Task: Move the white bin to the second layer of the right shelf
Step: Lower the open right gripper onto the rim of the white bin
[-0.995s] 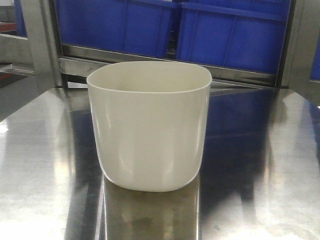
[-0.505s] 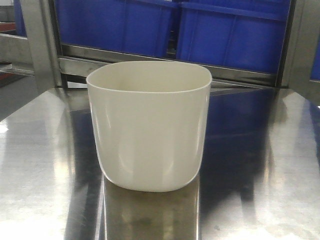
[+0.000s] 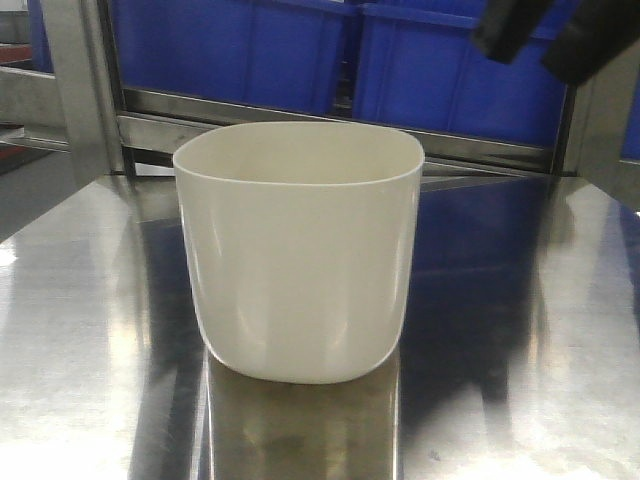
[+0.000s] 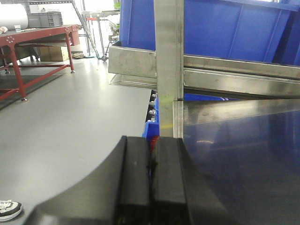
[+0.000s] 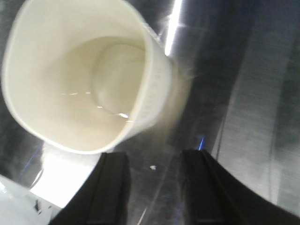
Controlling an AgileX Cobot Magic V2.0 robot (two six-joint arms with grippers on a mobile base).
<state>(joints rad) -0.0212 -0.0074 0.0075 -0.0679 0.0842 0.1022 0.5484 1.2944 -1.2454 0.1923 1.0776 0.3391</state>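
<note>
White bin (image 3: 298,250) stands upright on the stainless deck (image 3: 80,350), mouth up, its glossy wall mirrored in the steel just in front of it. Behind the bin runs a steel rail (image 3: 300,112), and behind that two blue crates (image 3: 250,50) sit side by side. A steel post (image 3: 75,90) rises behind the bin and to its left. Above the bin and to its right, in front of the crates, a dark shape (image 3: 560,30) hangs blurred at the top edge; I take it for part of an arm of mine but cannot tell which part. From my right wrist I look down into the bin's rounded-square mouth and see only glints of light on its rounded base. My right gripper (image 5: 154,187) has its two black fingers (image 5: 112,187) spread apart with bare steel between them and nothing held. The bin lies just beyond the left one of the two, near it but apart, though that view is smeared. My left gripper (image 4: 150,183) has its black pads (image 4: 136,183) pressed flat together with nothing between them. It faces a post at the edge of the deck, with more blue crates on the rack behind. To the left of that post lies grey floor (image 4: 70,117), with a red-framed table (image 4: 28,42) far off and a shoe (image 4: 9,208) in the lower corner.
</note>
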